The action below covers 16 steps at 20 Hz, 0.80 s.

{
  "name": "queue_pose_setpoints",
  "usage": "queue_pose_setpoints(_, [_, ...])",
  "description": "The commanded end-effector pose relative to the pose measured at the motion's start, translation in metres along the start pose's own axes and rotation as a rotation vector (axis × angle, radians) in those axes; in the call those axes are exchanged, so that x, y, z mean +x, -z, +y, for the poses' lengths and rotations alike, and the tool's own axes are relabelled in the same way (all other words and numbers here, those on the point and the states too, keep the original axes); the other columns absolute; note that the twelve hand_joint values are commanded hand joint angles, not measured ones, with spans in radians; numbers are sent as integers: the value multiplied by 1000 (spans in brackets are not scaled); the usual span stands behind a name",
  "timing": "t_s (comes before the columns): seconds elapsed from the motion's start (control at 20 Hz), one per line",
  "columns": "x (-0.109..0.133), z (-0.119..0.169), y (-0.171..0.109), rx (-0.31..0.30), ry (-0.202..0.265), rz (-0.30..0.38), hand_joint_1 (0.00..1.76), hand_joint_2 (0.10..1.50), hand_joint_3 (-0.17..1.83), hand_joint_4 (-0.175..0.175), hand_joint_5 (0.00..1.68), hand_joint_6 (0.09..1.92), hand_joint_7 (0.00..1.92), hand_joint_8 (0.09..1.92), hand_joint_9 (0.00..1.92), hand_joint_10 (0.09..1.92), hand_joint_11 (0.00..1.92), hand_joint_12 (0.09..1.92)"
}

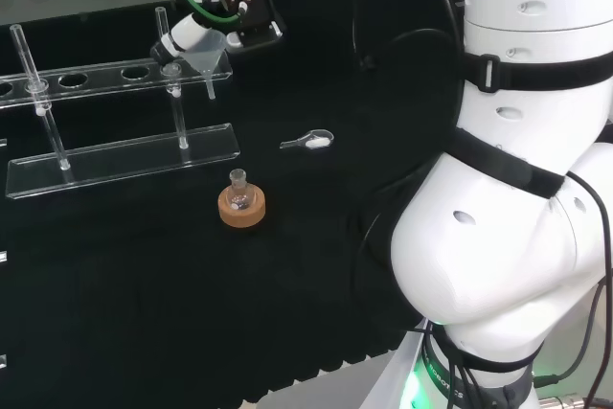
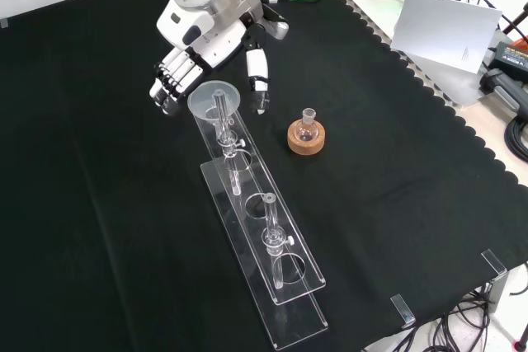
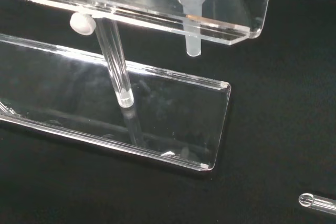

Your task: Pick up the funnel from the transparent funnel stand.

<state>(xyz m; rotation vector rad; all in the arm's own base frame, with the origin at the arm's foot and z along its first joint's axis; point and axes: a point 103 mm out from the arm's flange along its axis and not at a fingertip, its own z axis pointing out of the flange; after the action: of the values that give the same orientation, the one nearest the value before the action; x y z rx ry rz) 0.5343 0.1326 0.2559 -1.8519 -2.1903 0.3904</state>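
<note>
The desk, covered in black cloth, is carrying a long clear stand made of a base plate and an upper shelf with holes, joined by two upright rods. The white arm is reaching over the cloth and, in the front view, its hand is sitting at the far end of the stand, fingers on one side of the funnel's rim and the thumb on the other — the fingers are partly curled but not plainly closed on anything, so the hand is reading as open around the funnel. The funnel is sitting in the end hole of the upper shelf, its stem hanging down through the shelf, clear of the base plate. Near the stand in the front view, a small flask is standing upright in a cork ring. A small scoop is lying on the cloth — to the right of the stand in the head view.
</note>
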Motion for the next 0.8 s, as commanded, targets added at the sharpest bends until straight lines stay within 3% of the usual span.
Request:
queue_pose_setpoints(0.05, [6,1,-12,30,4,-25,336,664,-3,-11,0,87,0,87,0,87,0,636])
queue_pose_setpoints(0.45, [3,-1,-19,32,-4,-51,382,689,8,-15,0,87,0,87,0,87,0,710])
queue_pose_setpoints(0.8, [2,4,-17,14,-19,-130,494,731,21,-16,0,87,0,87,0,87,0,847])
